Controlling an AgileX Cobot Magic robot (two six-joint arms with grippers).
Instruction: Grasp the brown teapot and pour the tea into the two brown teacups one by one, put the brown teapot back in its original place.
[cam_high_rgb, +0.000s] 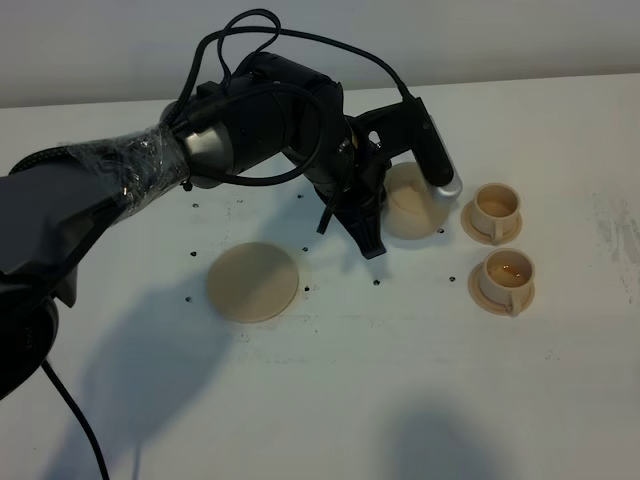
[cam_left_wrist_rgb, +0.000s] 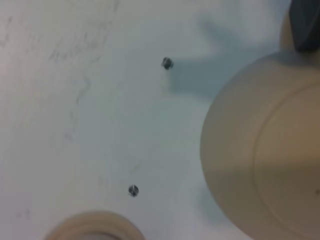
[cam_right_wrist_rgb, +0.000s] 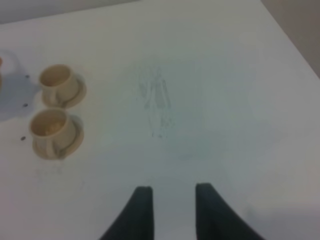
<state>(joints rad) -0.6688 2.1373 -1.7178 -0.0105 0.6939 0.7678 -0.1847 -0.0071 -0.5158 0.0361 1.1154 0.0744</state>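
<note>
My left gripper (cam_high_rgb: 385, 215) reaches across the table and is shut on the brown teapot (cam_high_rgb: 412, 203), at its left side. The teapot is off its saucer, just left of the two brown teacups. In the left wrist view the teapot (cam_left_wrist_rgb: 265, 150) fills one side, with one dark finger (cam_left_wrist_rgb: 305, 25) against it. The far teacup (cam_high_rgb: 495, 208) looks pale inside. The near teacup (cam_high_rgb: 503, 276) holds a little reddish-brown tea (cam_high_rgb: 512, 266). Both cups show in the right wrist view (cam_right_wrist_rgb: 57, 82) (cam_right_wrist_rgb: 50, 127). The teapot's round saucer (cam_high_rgb: 253, 281) lies bare. My right gripper (cam_right_wrist_rgb: 172, 192) is open and empty.
The white table (cam_high_rgb: 400, 400) has small dark screw holes (cam_high_rgb: 376, 281) around the saucer and the teapot. A pale-tan rim (cam_left_wrist_rgb: 95, 227) shows at the edge of the left wrist view. The black arm and its cable (cam_high_rgb: 250, 110) stretch over the table's left half.
</note>
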